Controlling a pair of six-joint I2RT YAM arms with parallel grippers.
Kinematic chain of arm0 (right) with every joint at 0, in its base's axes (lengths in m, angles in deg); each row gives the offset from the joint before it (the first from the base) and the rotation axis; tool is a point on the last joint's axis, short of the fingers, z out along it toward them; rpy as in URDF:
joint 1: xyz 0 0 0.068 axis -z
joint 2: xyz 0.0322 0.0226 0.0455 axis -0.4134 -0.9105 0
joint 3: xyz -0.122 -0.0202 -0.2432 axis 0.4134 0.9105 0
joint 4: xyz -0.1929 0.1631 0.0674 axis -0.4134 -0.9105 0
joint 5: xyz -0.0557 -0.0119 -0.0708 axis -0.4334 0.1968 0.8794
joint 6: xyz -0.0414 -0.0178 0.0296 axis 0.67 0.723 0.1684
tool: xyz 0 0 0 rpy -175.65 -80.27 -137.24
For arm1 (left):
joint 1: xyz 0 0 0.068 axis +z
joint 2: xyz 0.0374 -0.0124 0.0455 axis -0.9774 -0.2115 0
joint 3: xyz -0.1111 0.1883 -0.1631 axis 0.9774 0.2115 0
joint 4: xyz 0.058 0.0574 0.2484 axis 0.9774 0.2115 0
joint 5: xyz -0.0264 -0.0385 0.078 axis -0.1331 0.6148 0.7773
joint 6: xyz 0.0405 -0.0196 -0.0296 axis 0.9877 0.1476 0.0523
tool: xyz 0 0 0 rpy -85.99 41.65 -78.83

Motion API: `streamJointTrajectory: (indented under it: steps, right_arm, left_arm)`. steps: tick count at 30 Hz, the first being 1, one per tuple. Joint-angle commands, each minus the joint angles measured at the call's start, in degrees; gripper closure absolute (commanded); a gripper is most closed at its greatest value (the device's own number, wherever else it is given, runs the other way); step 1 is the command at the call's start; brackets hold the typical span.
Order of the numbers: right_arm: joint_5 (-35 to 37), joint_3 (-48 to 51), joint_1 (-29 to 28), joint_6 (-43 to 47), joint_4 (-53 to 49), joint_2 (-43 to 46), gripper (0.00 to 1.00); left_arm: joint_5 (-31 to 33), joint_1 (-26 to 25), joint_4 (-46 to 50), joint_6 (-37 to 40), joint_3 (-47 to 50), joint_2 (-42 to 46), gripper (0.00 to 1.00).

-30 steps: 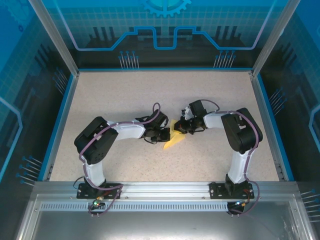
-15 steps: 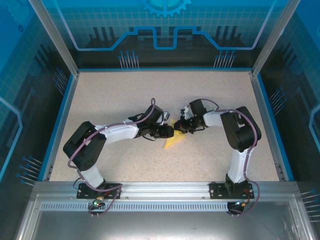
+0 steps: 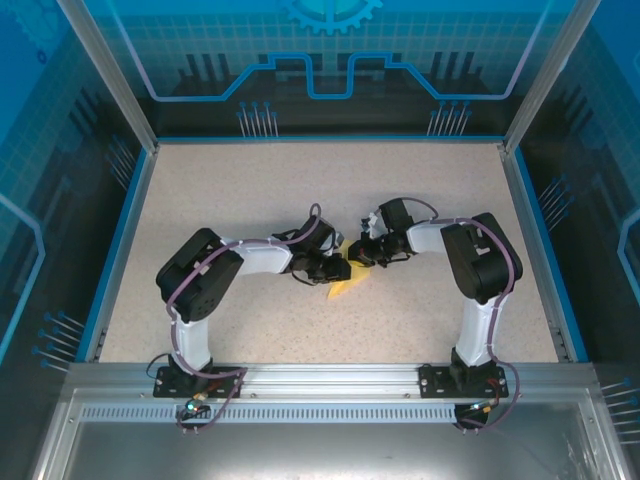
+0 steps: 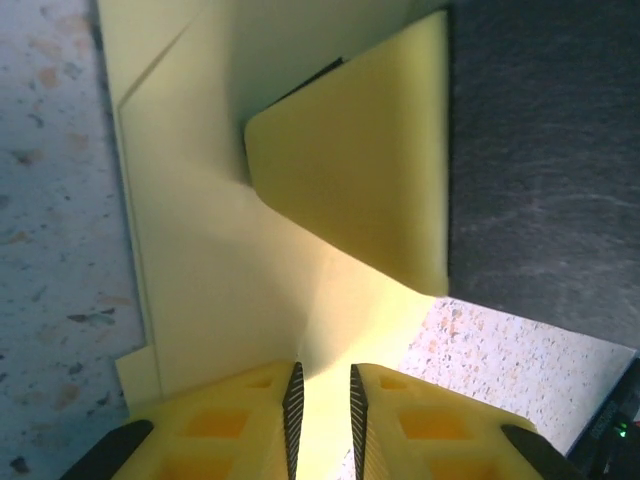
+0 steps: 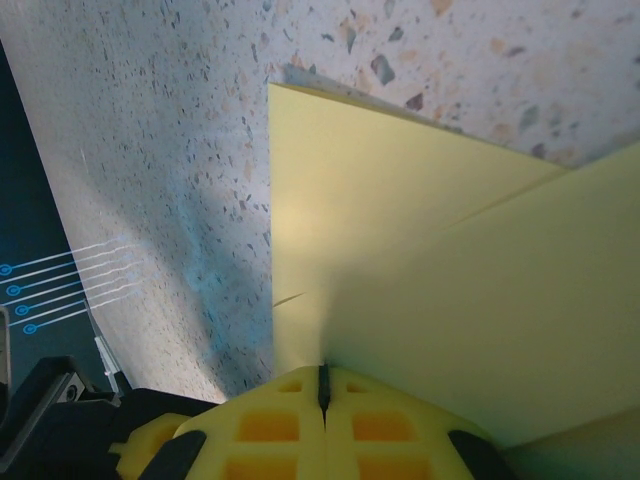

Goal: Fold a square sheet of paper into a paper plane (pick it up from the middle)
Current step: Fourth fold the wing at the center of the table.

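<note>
The sheet of paper (image 3: 346, 286) is pale yellow and partly folded, with a pointed end toward the near side, and lies mid-table between both arms. My left gripper (image 3: 338, 268) reaches it from the left. In the left wrist view its jaws (image 4: 322, 385) stand a narrow gap apart over a raised crease of the paper (image 4: 210, 260). My right gripper (image 3: 363, 256) comes from the right. In the right wrist view it (image 5: 322, 378) is shut on a fold of the paper (image 5: 430, 280), which rises off the table there.
The speckled tabletop (image 3: 250, 190) is bounded by a blue rim (image 3: 118, 240) and clear walls. The two grippers are nearly touching over the paper. A yellow finger and the dark body (image 4: 540, 160) of the right gripper loom close in the left wrist view.
My left arm stretched out, then drew its elbow back in. Its jaws went from shut to a narrow gap. The right arm and the paper have barely moved.
</note>
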Motion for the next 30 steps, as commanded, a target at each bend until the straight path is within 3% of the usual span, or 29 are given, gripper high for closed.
streamJointTrajectory:
  steps: [1,20,30]
  right_arm:
    - [9.4,2.82,0.61,0.44,-7.1,-4.76,1.0]
    - [9.71,2.84,0.61,0.85,-8.07,-5.23,1.0]
    - [9.71,2.82,0.62,0.83,-8.5,-5.75,1.0]
  left_arm:
    - [-1.31,0.22,4.21,-0.22,-1.49,-0.4,0.78]
    - [-3.91,0.52,8.0,3.62,2.17,-0.4,0.81]
    - [-4.17,0.49,11.47,9.63,4.2,0.1,0.85]
